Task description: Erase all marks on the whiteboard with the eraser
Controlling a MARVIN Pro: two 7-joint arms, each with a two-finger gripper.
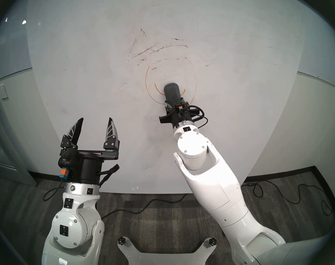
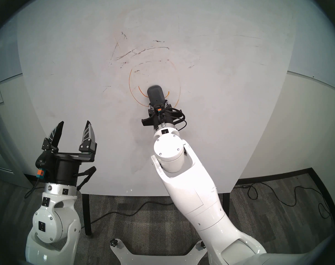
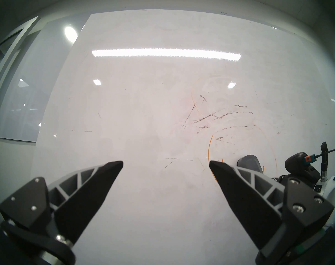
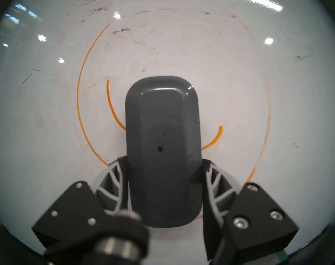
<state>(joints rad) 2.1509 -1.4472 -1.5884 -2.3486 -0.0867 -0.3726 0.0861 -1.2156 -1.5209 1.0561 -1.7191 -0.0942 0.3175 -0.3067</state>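
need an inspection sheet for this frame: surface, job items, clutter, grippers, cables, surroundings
Surface: whiteboard glossy, smudged, standing on thin black legs.
Job's things: eraser lies inside the orange oval outline, covering the middle of the orange mouth curve; the oval's right side is faded. Black-grey streaks remain above it.
Clutter: nothing seen.
Grippers: right gripper shut on the eraser's sides; left gripper open, empty, apart from the marks.
Cables: black floor cables run below and to the right of the board; short leads loop at the right wrist.
Surroundings: grey patterned carpet, pale wall, wall switch plate.
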